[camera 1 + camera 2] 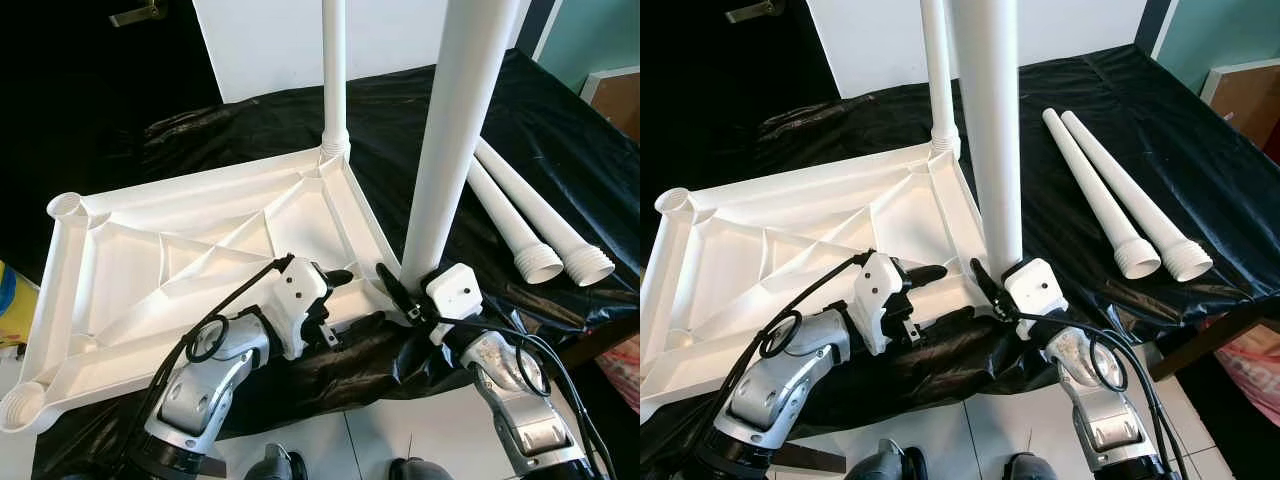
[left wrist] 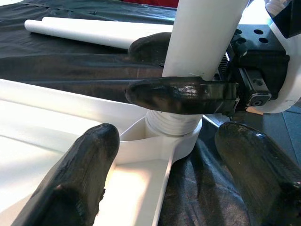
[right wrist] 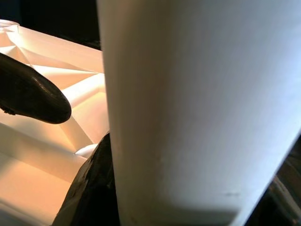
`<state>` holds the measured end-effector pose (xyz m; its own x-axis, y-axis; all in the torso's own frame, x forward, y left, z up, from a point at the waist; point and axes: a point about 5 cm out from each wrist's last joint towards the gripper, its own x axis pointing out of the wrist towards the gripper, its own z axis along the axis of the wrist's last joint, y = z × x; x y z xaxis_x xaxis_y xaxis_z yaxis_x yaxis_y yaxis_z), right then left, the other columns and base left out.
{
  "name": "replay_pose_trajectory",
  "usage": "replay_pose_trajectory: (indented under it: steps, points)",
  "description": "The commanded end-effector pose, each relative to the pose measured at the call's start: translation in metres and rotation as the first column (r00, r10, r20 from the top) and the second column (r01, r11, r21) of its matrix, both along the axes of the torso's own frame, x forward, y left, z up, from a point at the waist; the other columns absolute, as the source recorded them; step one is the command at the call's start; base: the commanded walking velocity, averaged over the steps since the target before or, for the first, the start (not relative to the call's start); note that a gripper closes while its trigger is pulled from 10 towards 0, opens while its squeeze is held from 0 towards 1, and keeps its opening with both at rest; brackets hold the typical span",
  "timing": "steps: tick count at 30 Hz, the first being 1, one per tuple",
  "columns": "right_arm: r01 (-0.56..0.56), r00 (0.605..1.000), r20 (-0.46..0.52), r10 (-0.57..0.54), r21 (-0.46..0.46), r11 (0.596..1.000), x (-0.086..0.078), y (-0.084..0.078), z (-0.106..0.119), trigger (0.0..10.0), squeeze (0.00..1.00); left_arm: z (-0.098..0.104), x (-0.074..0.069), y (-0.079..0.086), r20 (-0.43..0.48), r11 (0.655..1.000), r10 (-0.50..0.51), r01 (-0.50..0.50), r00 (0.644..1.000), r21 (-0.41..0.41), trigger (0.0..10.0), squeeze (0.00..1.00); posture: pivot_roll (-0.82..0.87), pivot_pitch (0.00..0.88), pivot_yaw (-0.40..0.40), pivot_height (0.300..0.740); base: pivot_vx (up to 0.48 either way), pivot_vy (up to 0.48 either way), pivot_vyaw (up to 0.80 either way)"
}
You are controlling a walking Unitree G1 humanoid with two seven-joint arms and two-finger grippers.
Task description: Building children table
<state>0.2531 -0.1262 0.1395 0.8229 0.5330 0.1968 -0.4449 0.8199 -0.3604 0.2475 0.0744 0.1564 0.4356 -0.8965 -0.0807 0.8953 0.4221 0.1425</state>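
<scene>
The white table top (image 1: 150, 250) lies upside down on black cloth. One white leg (image 1: 335, 70) stands screwed into its far corner. A second, thicker-looking leg (image 1: 455, 130) stands upright in the near right corner socket (image 2: 174, 136). My right gripper (image 1: 408, 283) is shut on this leg just above its threaded end, one finger (image 2: 178, 94) across its front. My left gripper (image 1: 352, 300) is open just left of that corner, and its fingers (image 2: 80, 174) straddle the table top's near rim without holding anything.
Two loose white legs (image 1: 530, 215) lie side by side on the cloth to the right, threaded ends toward me. Open sockets sit at the left corners (image 1: 67, 207) (image 1: 22, 405). A cardboard box (image 1: 615, 95) stands at the back right. White floor tiles (image 1: 380, 440) lie below the near edge.
</scene>
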Motion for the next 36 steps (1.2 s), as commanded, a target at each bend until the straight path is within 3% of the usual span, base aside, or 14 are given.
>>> replay_pose_trajectory:
  steps: [1,7,10,21,26,31,36]
  points:
    - [-0.029,0.995,-0.093,0.029,0.006,1.0,-0.006,0.003,-0.02,10.0,0.0,0.001,0.0,0.002,0.004,1.0,0.02,-0.02,1.0,0.015,10.0,0.0,-0.06,0.122,0.062,0.74,0.0,0.0,0.0]
    - [0.039,0.978,-0.21,-0.002,0.174,0.984,-0.003,0.001,-0.025,10.0,0.0,0.002,-0.001,0.003,0.004,1.0,0.019,-0.019,1.0,0.021,10.0,0.0,-0.05,0.12,0.066,0.74,0.0,0.0,0.0]
    - [0.055,0.972,-0.237,-0.004,0.21,0.976,0.0,0.003,-0.024,10.0,0.0,0.002,-0.001,0.003,0.005,1.0,0.018,-0.019,1.0,0.023,10.0,0.0,-0.05,0.119,0.067,0.74,0.0,0.0,0.0]
    - [0.118,0.962,-0.266,-0.064,0.191,0.974,0.005,0.004,-0.026,10.0,0.0,0.003,0.0,0.004,0.011,1.0,0.019,-0.019,1.0,0.025,10.0,0.0,-0.05,0.113,0.068,0.74,0.0,0.0,0.0]
    - [0.051,0.994,-0.106,-0.042,0.083,0.995,-0.003,0.0,-0.02,10.0,0.0,0.004,0.0,0.004,0.017,1.0,0.024,-0.024,1.0,0.019,10.0,0.0,-0.05,0.113,0.064,0.74,0.0,0.0,0.0]
    - [0.014,0.998,-0.056,-0.012,0.029,0.999,-0.004,0.0,-0.016,10.0,0.0,0.004,0.0,0.004,0.022,0.999,0.025,-0.025,0.999,0.021,10.0,0.0,-0.06,0.106,0.07,0.74,0.0,0.0,0.0]
    - [0.002,0.998,-0.069,0.0,0.034,0.999,-0.002,0.0,-0.014,10.0,0.0,0.006,0.002,0.005,0.029,0.999,0.031,-0.032,0.999,0.022,10.0,0.0,-0.06,0.101,0.07,0.74,0.0,0.0,0.0]
